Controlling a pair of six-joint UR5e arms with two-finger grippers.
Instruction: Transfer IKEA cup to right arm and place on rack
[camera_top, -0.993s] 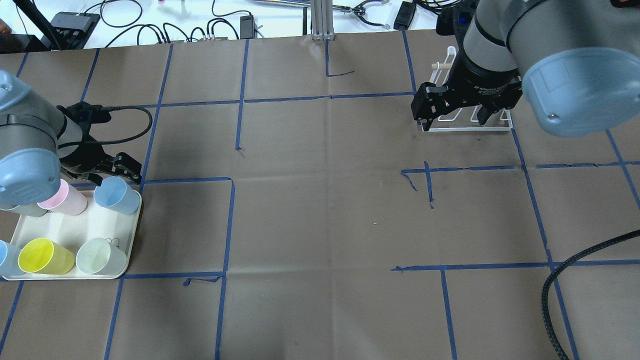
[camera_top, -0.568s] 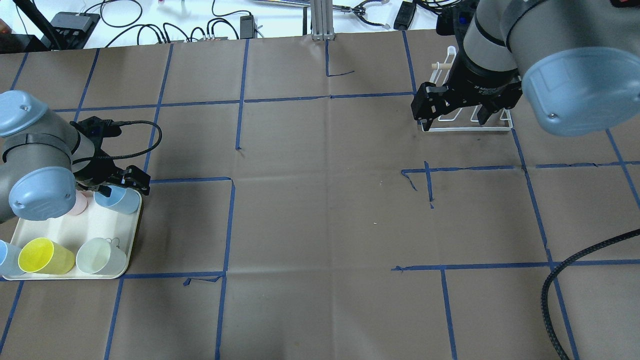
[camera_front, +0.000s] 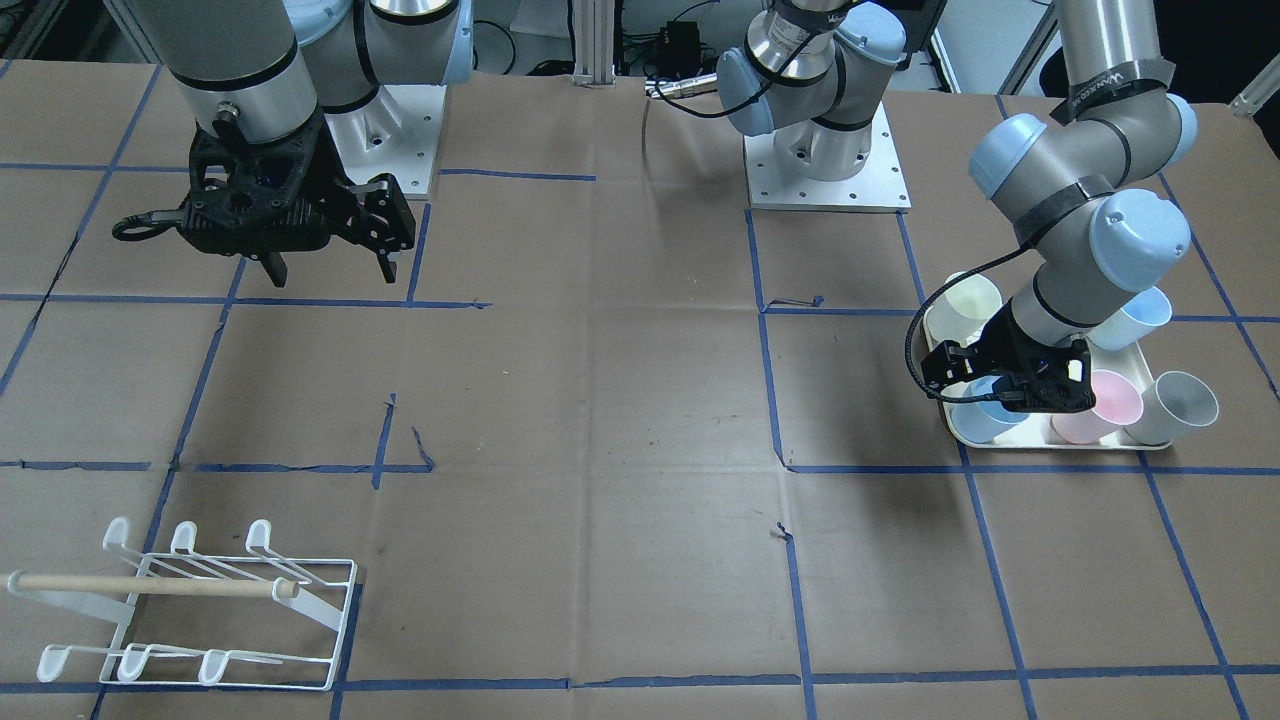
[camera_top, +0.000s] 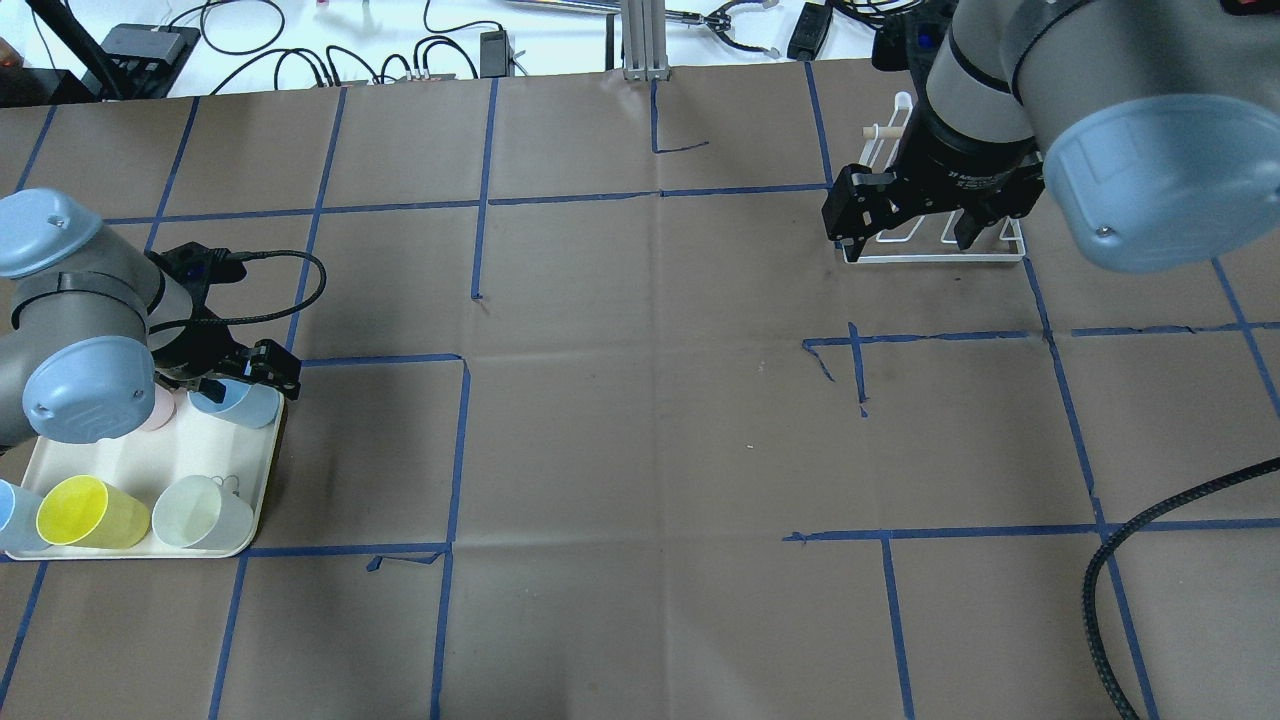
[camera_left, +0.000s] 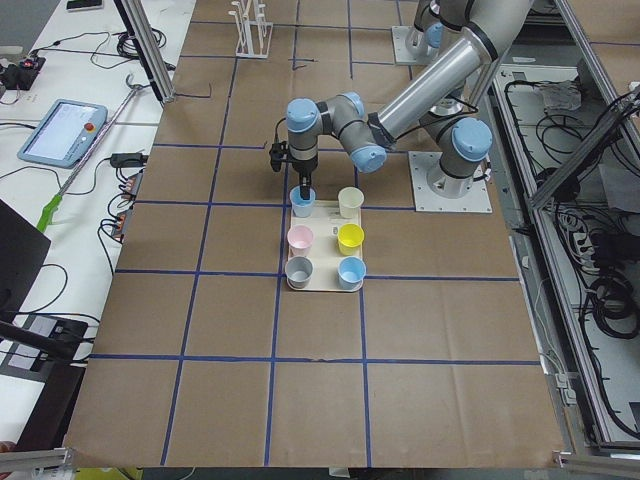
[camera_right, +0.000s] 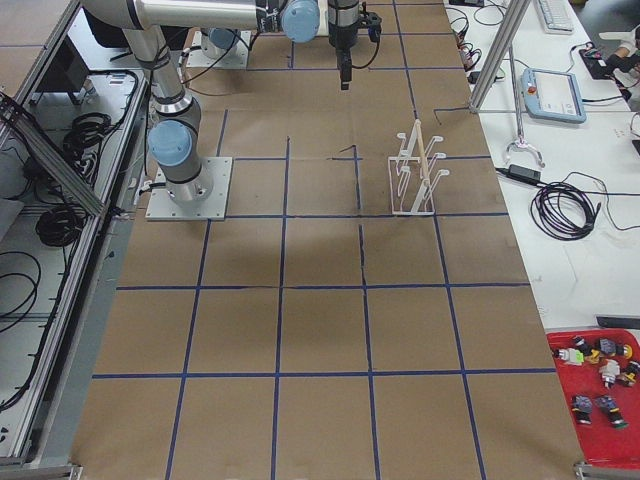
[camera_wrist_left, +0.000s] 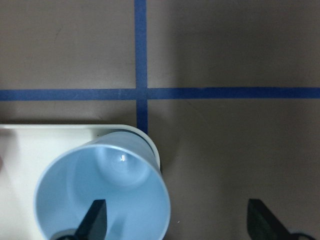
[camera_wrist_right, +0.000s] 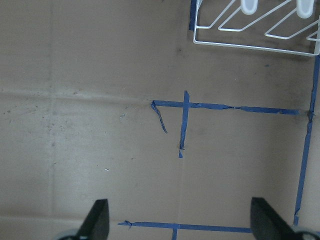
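Note:
A light blue IKEA cup (camera_top: 243, 404) stands upright on the far right corner of the cream tray (camera_top: 110, 455). My left gripper (camera_top: 250, 378) is down over it and open. In the left wrist view one finger (camera_wrist_left: 95, 220) is inside the blue cup (camera_wrist_left: 105, 190) and the other (camera_wrist_left: 260, 220) is outside its wall, over the paper. The right arm's gripper (camera_top: 905, 238) hangs open and empty well above the table, just in front of the white wire rack (camera_top: 940, 259). The rack (camera_front: 150, 586) holds a wooden dowel.
Also on the tray (camera_front: 1050, 440) stand a pink cup (camera_front: 1095, 405), a grey cup (camera_front: 1180, 405), a yellow cup (camera_top: 85, 512), a pale green cup (camera_top: 200, 512) and a second blue cup (camera_front: 1135, 315). A black cable (camera_top: 1100, 600) loops in at the near right.
My left gripper has swung right over the blue cup and dropped lower, putting one finger inside the rim. The right arm has not moved.

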